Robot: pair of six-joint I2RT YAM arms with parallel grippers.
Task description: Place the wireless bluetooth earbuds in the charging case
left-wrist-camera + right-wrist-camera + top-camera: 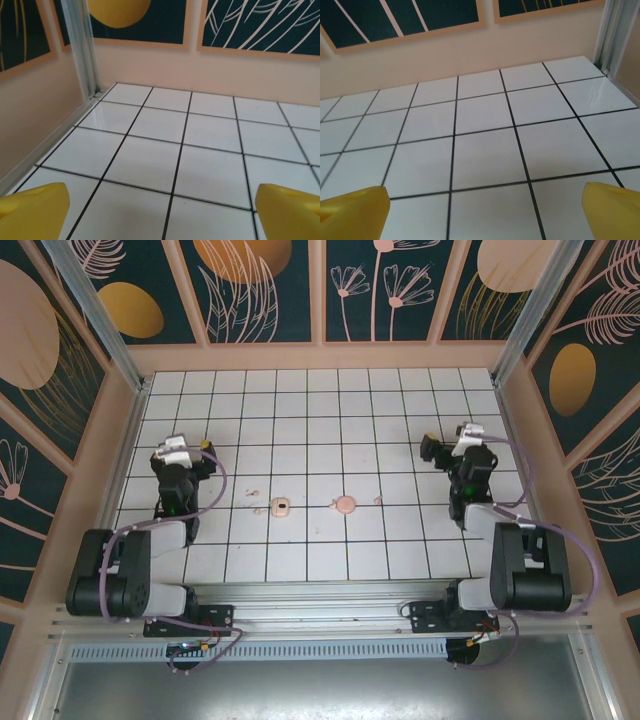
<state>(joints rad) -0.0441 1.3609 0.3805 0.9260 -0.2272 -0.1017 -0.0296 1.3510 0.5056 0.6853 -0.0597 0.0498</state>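
Two grippers hang released above a white-tiled worktop walled by leaf-patterned panels. The left gripper is over the worktop's left side, facing the far left corner. Its yellow fingers are spread wide with nothing between them. The right gripper, over the right side, is equally wide and empty, with only bare tile beneath it.

Between the two, nearer the worktop's near edge than its far one, lies the charging case, a cream part with a dark centre. Its pinker round part lies apart to the right. Two of the wireless bluetooth earbuds sit just left of the cream part. Another bud rests near the round part's right side. The buds lie on open tile, outside the case and well apart from either gripper.
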